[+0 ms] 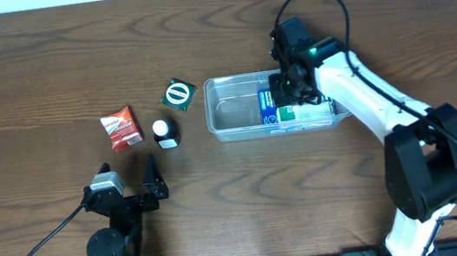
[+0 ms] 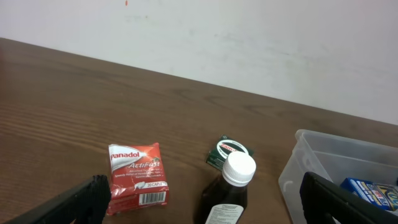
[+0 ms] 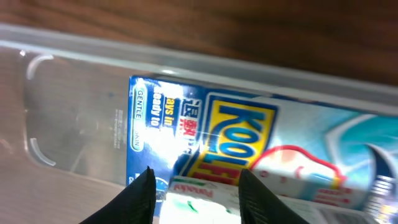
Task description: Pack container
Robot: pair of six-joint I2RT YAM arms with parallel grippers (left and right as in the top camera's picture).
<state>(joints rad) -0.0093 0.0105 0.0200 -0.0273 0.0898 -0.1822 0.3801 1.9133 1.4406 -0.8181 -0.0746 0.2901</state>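
Note:
The clear container (image 1: 226, 111) stands mid-table and holds a blue-and-white carton (image 1: 301, 112). My right gripper (image 1: 291, 85) is down inside it at its right end. In the right wrist view the fingers (image 3: 196, 177) are part open over a white-and-green box (image 3: 202, 199), just above the carton (image 3: 249, 124) and the container's bare floor (image 3: 68, 118). My left gripper (image 1: 127, 177) is open and empty near the front left. In its wrist view (image 2: 202, 186) it faces a red Panadol box and a dark bottle.
A red Panadol box (image 1: 121, 128) (image 2: 137, 174), a dark bottle with a white cap (image 1: 164, 133) (image 2: 233, 186) and a small green box (image 1: 178, 94) (image 2: 230, 150) lie on the wood table left of the container. A white wall is behind the table.

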